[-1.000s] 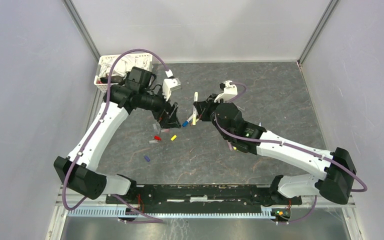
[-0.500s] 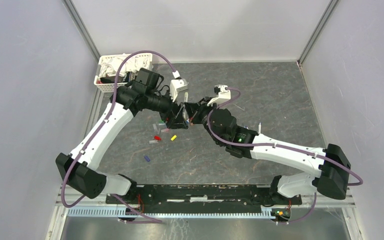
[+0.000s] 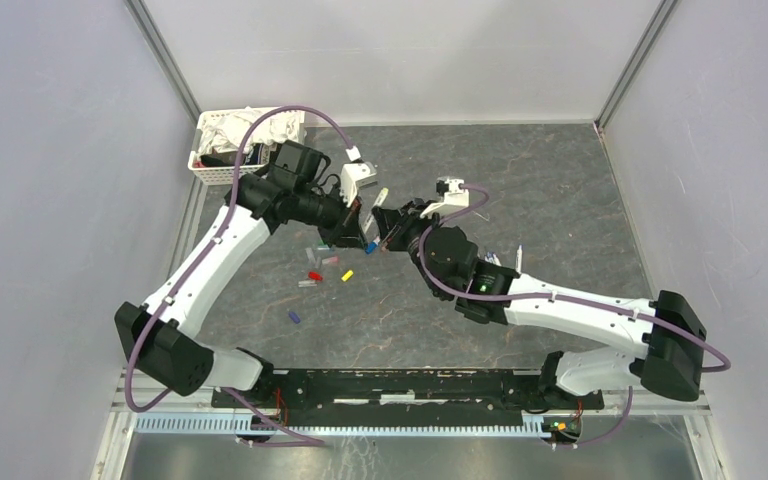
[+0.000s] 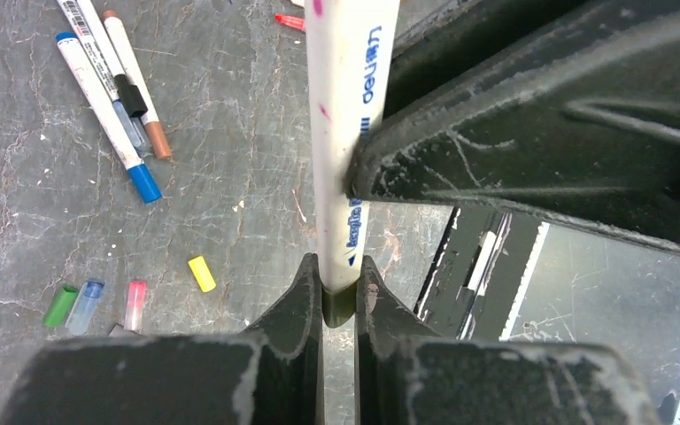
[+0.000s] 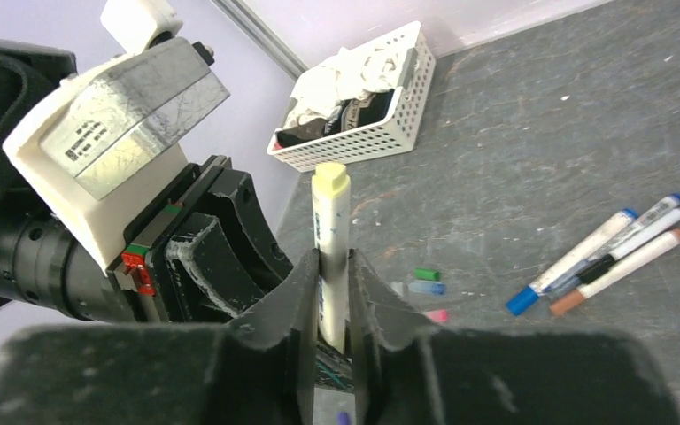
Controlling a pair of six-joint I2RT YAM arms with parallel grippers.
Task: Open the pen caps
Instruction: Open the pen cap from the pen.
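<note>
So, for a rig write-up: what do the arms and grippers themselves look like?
The left arm and right arm have white links and black joint housings, each trailed by a purple cable. The left gripper and right gripper have black, rough-textured fingers. A white block bearing a printed label sits on the left wrist; a green light shows on the right arm.

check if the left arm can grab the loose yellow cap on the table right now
Probably not yet: its fingers are shut on a pen. The cap itself lies in the open.
</note>
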